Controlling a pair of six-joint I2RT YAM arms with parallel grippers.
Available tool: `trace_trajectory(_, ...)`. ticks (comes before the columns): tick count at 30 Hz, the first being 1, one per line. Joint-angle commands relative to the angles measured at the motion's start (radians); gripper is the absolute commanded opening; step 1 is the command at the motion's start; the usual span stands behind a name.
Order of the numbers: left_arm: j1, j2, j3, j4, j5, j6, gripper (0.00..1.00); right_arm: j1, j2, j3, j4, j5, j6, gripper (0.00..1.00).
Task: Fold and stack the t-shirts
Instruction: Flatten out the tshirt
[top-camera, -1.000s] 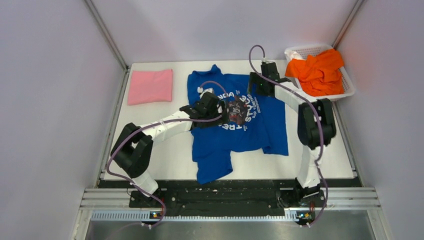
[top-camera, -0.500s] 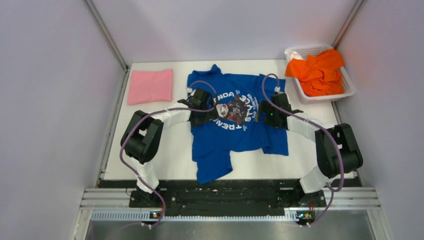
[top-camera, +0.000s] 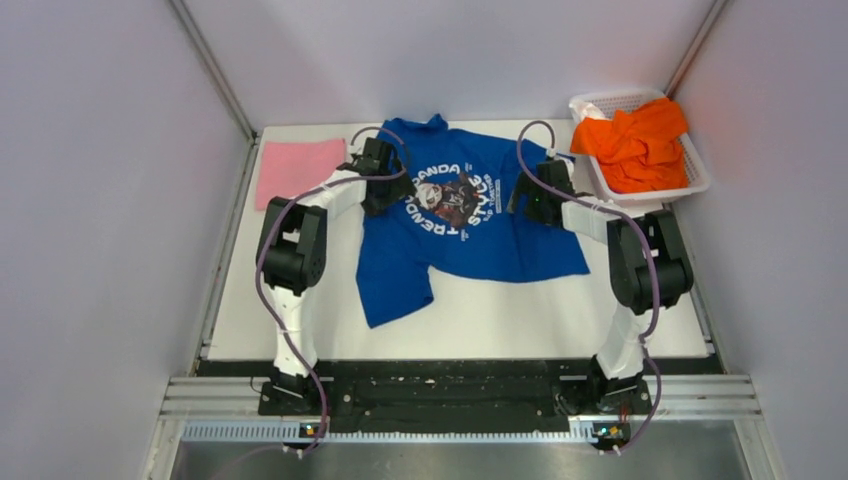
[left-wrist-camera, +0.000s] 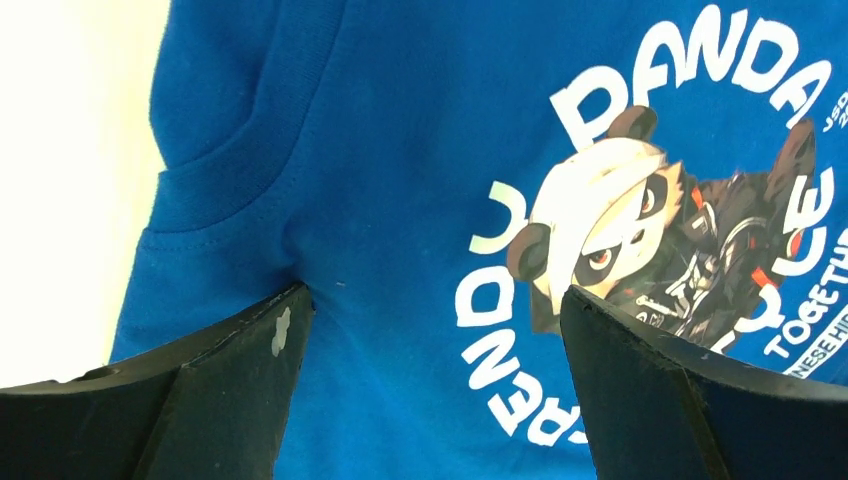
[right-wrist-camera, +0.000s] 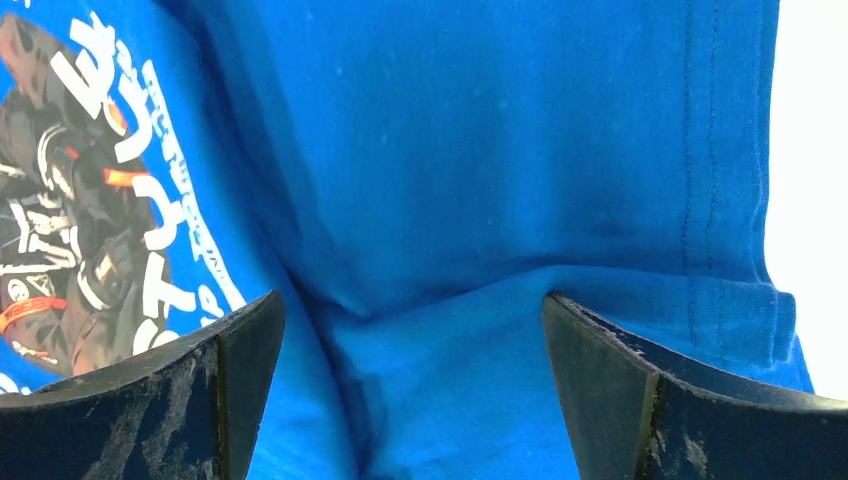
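blue t-shirt (top-camera: 478, 228) lies print-up on the far half of the white tabletop (top-camera: 520, 310), collar at the left. one flap of it trails toward the near edge on the left side.

round print (left-wrist-camera: 620, 240): "panda" in white arched capitals, clear in the left wrist view, over a cartoon panda face. "toget…" on the right, cut off by the frame edge. letters "rend" along the lower left. finer lines are too small to read.

left pincer (left-wrist-camera: 430, 400): fingers wide apart over the cloth beside a collar seam, at the print's left. right pincer (right-wrist-camera: 415, 400): fingers wide apart over a shallow crease near a double-stitched hem. cannot tell whether either one touches the cloth.

pink t-shirt (top-camera: 295, 168): folded flat, far left corner, partly hidden by the left arm.

orange t-shirt (top-camera: 640, 140): crumpled in a white mesh basket (top-camera: 612, 100), far right corner.

pale grey-lilac walls (top-camera: 110, 200) on three sides. metal rail (top-camera: 460, 395) along the near edge carries both arm bases.
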Motion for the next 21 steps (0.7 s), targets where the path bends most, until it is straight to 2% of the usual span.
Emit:
trace_trajectory(1, 0.044, 0.089, 0.115, -0.084, -0.002, 0.061, 0.99, -0.043, 0.071, 0.087, 0.036, 0.005, -0.033, 0.99)
trace_trajectory(4, 0.045, 0.084, 0.214, -0.132, 0.004, 0.092, 0.99, -0.049, 0.030, 0.126, 0.033, 0.003, -0.055, 0.99)
trace_trajectory(8, 0.039, -0.063, 0.140, -0.120, 0.004, 0.114, 0.99, -0.050, -0.134, 0.078, 0.019, 0.030, -0.074, 0.99)
trace_trajectory(15, -0.013, -0.543, -0.334, -0.048, -0.060, 0.047, 0.99, -0.052, -0.566, -0.273, 0.036, 0.126, 0.072, 0.99)
trace_trajectory(18, -0.059, -0.694, -0.526, -0.092, -0.074, -0.024, 0.99, -0.051, -0.701, -0.406, 0.043, 0.156, 0.134, 0.99)
trace_trajectory(21, -0.114, -0.789, -0.649, -0.227, -0.117, -0.083, 0.99, -0.052, -0.792, -0.480, 0.046, 0.194, 0.147, 0.99)
